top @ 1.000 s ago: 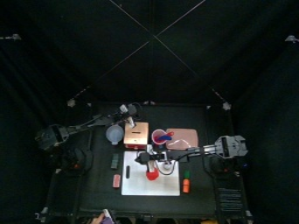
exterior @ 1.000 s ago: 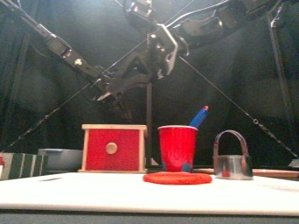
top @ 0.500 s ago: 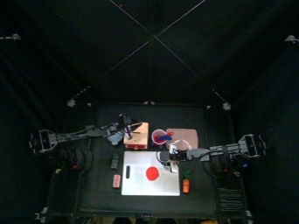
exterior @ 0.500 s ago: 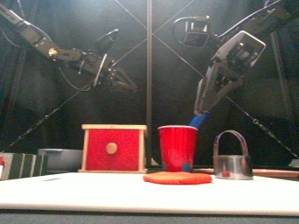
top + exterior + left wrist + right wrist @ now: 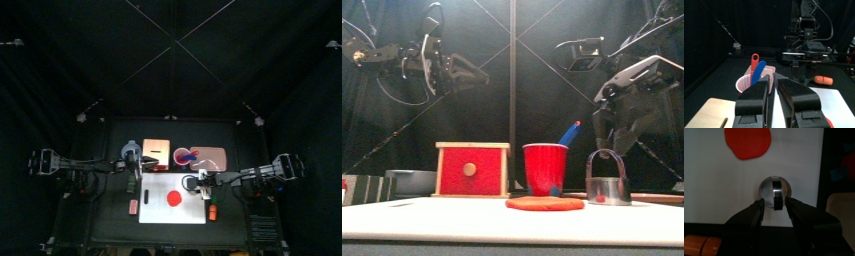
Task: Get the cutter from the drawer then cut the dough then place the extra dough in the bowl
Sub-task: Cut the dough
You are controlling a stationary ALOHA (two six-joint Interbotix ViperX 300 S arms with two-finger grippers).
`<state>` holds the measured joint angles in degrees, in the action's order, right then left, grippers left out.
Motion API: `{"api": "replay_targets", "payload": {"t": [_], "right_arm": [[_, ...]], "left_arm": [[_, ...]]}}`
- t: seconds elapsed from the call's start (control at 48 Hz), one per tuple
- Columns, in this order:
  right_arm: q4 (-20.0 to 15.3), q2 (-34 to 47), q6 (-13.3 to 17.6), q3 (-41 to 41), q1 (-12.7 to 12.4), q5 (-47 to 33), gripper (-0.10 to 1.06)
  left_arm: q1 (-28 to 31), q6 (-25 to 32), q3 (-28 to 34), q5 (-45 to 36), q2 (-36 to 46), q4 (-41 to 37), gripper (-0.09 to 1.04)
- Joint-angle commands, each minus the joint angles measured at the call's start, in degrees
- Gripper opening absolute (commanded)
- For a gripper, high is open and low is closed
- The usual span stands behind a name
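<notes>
No readable text, label, brand or number shows anywhere (all four views checked).

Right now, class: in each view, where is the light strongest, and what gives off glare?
Top view: the white board is the brightest patch; the curtains are near black. Front view: light falls from high at the back, and the metal cutter gleams. Right wrist view: the cutter's rim carries bright streaks against the lit board.

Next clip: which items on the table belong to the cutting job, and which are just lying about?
Job: cutter, red dough, white board, wooden box, bowl.
Lying about: red cup with toy knives, pink tray, orange toy.
</notes>
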<state>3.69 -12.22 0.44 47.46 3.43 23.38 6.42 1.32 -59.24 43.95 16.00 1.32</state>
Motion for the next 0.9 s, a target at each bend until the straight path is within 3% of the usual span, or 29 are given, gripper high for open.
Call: {"api": "replay_targets", "payload": {"t": [0.021,0.25,0.438,0.583,0.729,0.896], "right_arm": [[0.18,0.00,0.09,-0.62,-0.09,-1.67,0.61],[-0.18,0.53,0.44,-3.25,0.09,-1.32,0.47],[-3.08,0.97,0.70,-10.11,0.35,2.29,0.47],[-5.36,3.43,3.08,-14.77,1.14,3.34,0.47],[-3.43,7.03,6.59,-17.93,2.90,3.34,0.47],[1.58,10.55,11.51,-20.48,5.27,3.69,0.47]], "left_arm": [[-1.05,0.00,0.35,0.62,-1.85,-0.79,0.58],[-3.96,-0.18,1.32,0.70,-6.06,-0.09,0.58],[-5.45,-0.09,1.41,0.70,-7.56,0.70,0.58],[-5.98,-0.09,1.23,0.70,-8.09,0.62,0.58],[-5.98,0.00,0.79,0.62,-8.35,0.70,0.58],[-5.98,0.00,0.35,0.26,-8.35,0.70,0.58]]}}
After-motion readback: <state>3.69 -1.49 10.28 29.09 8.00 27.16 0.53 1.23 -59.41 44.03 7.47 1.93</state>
